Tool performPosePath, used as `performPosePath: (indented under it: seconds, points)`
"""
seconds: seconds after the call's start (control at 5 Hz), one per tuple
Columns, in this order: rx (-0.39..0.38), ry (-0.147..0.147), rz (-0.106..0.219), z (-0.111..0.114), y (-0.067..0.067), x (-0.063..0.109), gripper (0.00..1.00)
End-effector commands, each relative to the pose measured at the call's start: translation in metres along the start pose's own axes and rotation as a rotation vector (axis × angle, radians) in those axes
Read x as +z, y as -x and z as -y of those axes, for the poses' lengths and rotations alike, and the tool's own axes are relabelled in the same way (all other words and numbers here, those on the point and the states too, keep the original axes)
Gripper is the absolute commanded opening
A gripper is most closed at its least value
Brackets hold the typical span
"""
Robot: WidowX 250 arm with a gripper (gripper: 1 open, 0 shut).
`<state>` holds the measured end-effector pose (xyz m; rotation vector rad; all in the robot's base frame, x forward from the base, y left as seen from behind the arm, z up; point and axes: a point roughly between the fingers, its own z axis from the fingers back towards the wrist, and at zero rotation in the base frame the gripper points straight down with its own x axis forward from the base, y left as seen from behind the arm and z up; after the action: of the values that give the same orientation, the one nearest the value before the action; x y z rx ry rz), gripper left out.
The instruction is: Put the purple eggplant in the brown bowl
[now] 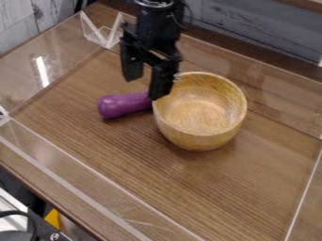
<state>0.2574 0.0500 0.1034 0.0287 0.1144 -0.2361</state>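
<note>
The gripper (146,75) has its 2 fingers wide apart, above the purple eggplant (122,105) lying beside the brown bowl (201,113).

The round light-brown wooden bowl (201,112) has thick walls with a matt, pale finish and faint grain on its inner floor, while the small purple eggplant (123,105) looks like smooth plastic with a soft sheen. The dark brown wood-grain tabletop (189,184) is streaked lengthwise and semi-matt, and the clear, glossy plastic walls (44,58) around it catch white glints along their edges. The black gripper (145,75) looks like matt hard plastic or metal; which of the two cannot be told.
</note>
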Motion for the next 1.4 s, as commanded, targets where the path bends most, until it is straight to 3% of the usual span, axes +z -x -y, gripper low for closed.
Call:
performPosePath:
  seconds: [0.0, 0.4, 1.2]
  points:
    - [-0.023, -0.053, 0.060, -0.020, 0.006, 0.010, 1.00]
    - [-0.047, -0.078, 0.079, -0.042, 0.014, -0.006, 1.00]
    - [-0.060, -0.090, 0.106, -0.052, 0.013, -0.036, 1.00]
